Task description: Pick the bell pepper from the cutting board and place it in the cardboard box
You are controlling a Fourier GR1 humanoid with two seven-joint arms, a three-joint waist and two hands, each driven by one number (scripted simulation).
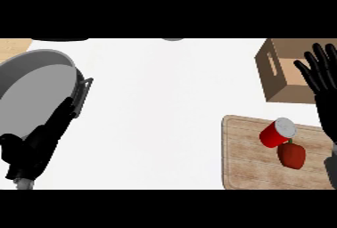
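Observation:
A dark red bell pepper [291, 155] with a green stem lies on the wooden cutting board [247, 156] at the lower right. A red can [277, 132] with a grey lid stands upright just above it, touching it. The cardboard box [284, 75] stands at the upper right, beyond the board. My right hand [321, 73] is open, fingers spread and pointing up, over the box's right side and well above the pepper. My left hand [41, 138] hangs at the lower left, fingers straight, over the edge of a grey pan, and holds nothing.
A large grey pan [33, 84] with a dark handle [84, 91] fills the upper left. A strip of wooden surface [13, 46] shows at the far top left. White counter [164, 111] lies between the pan and the board.

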